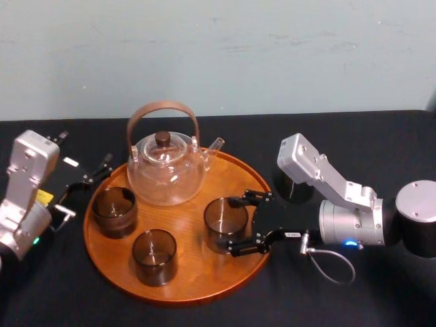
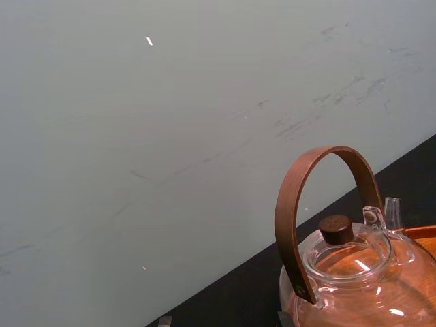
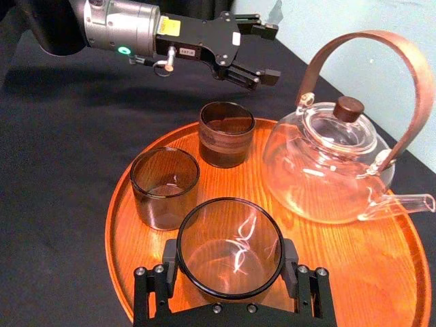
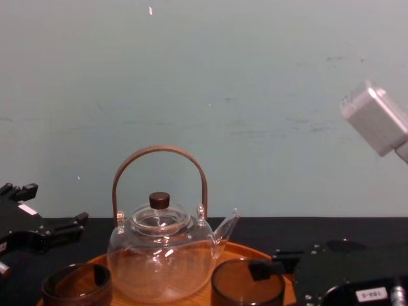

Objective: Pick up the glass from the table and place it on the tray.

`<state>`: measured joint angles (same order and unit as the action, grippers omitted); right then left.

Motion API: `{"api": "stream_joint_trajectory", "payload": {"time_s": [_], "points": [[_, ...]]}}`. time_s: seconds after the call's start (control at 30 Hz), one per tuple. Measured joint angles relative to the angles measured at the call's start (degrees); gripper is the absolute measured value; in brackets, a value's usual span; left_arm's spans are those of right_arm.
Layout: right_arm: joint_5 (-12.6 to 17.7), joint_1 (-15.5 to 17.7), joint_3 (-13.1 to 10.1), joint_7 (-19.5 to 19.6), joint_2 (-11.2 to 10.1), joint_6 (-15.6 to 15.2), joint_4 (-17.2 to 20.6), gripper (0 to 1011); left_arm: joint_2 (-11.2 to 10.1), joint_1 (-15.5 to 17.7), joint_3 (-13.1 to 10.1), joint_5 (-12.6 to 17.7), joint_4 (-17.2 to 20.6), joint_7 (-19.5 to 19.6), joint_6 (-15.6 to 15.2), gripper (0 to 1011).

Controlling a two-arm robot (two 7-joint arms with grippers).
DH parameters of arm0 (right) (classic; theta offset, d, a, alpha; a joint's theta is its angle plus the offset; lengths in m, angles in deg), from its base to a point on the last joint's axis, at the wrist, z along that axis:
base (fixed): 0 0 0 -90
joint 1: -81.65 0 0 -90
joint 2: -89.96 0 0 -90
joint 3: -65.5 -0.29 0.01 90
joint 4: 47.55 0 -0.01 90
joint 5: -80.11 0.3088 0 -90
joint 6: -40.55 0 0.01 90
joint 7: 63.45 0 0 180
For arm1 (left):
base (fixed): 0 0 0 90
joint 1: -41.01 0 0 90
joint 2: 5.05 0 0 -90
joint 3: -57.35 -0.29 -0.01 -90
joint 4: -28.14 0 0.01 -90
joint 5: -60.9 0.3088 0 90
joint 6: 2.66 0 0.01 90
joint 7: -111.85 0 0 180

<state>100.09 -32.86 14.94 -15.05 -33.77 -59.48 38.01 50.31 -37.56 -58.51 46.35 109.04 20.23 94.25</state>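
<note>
Nearest in the right wrist view, the glass (image 3: 230, 231) stands on the tray (image 3: 381, 272), between the open fingers of the right end effector (image 3: 230, 262); in the head view this is right of centre. A second glass (image 1: 154, 255), a third glass (image 1: 114, 211) and a teapot (image 1: 165, 170) share the tray. At centre left, the left end effector (image 3: 267, 51) hovers over the tabletop (image 1: 54, 293) beside the rim, fingers spread.

Lab: black-draped table (image 1: 381, 300), scuffed bare wall (image 1: 218, 54)
</note>
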Motion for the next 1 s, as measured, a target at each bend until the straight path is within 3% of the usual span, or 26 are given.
{"api": "stream_joint_trajectory", "payload": {"time_s": [1.0], "points": [[-0.3, -0.8, 1.6, -0.4, 2.7, 0.9, -5.5, 903, 0.0, 0.0, 0.0, 0.0, 0.0, 0.0, 0.0, 1001]]}}
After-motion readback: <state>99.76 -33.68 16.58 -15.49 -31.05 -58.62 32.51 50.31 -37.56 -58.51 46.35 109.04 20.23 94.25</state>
